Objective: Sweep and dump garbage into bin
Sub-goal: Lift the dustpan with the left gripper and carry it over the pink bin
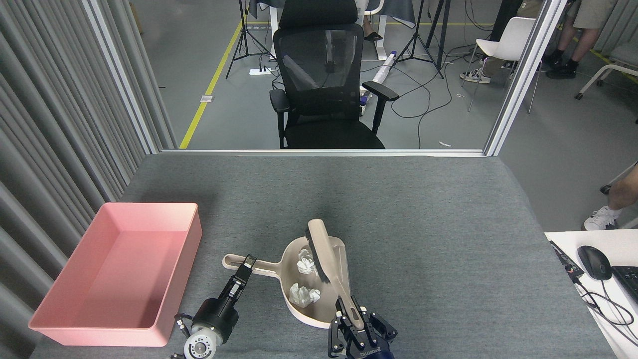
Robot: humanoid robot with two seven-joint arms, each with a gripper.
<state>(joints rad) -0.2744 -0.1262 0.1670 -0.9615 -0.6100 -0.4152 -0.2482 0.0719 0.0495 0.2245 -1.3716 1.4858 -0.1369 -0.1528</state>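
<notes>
black office chair (324, 80), computer mouse (594, 262)

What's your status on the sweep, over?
Left gripper shut on dustpan handle. Right gripper shut on brush. Garbage in two lumps inside the pan. Bin empty, path clear.
</notes>
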